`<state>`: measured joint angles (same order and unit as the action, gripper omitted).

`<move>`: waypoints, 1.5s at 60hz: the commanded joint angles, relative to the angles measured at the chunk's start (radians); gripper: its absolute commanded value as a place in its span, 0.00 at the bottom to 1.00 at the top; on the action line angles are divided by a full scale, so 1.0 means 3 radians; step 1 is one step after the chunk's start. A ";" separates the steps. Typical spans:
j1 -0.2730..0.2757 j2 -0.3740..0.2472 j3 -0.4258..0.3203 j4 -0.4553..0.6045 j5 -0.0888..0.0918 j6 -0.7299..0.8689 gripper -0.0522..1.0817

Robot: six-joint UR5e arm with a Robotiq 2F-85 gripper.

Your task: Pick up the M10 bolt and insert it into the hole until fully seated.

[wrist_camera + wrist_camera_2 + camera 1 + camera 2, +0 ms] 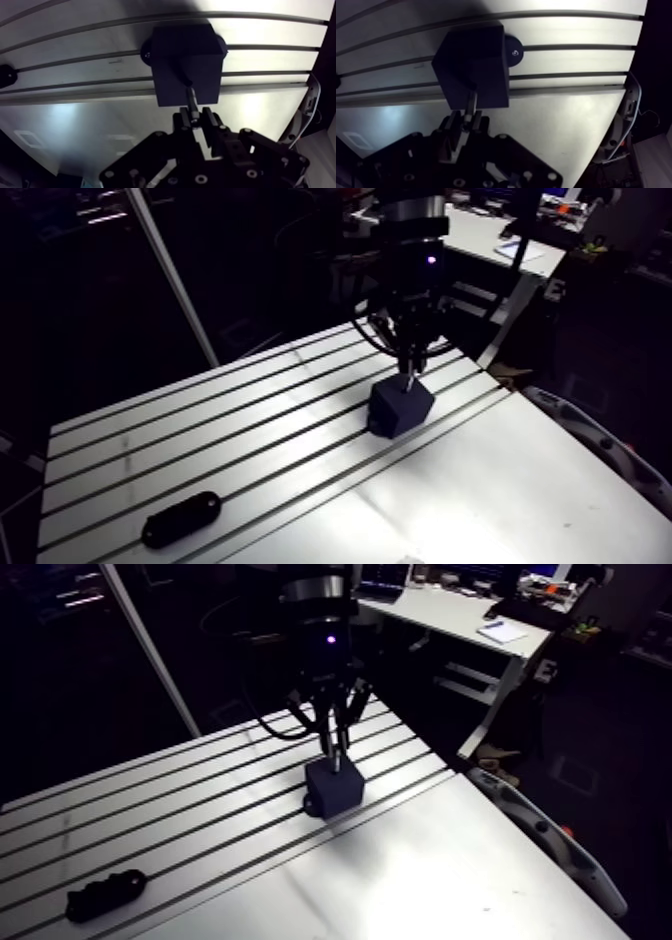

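A dark cube-shaped block [186, 62] stands on the slotted table [240, 418], fixed by a round foot on each of two opposite sides. My gripper [195, 119] hangs right over the block [400, 408] and is shut on the M10 bolt [191, 100]. The bolt's grey shank points down at the block's top face, its tip at or just inside the hole there. How deep it sits I cannot tell. In the arm view the bolt [335, 757] shows as a thin light rod between gripper and block [335, 786].
A black elongated object [181, 519] lies near the table's front left edge, far from the block. The table's right edge drops off beside a grey curved part [545, 834].
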<state>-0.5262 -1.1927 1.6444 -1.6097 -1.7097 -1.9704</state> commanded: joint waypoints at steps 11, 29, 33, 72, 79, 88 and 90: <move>0.0000 0.0000 0.0013 -0.0026 0.0000 0.0000 0.99; 0.0004 0.0000 0.0022 -0.0031 0.0000 0.0000 0.99; 0.0005 0.0000 0.0023 -0.0031 0.0000 0.0000 0.99; 0.0005 0.0000 0.0049 -0.0042 0.0000 0.0005 0.99; 0.0005 0.0000 0.0049 -0.0042 0.0000 0.0005 0.99; 0.0005 0.0000 0.0043 -0.0046 0.0000 0.0005 0.99; 0.0005 0.0000 0.0043 -0.0047 0.0000 0.0005 0.99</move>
<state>-0.5248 -1.1925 1.6581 -1.6223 -1.7096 -1.9690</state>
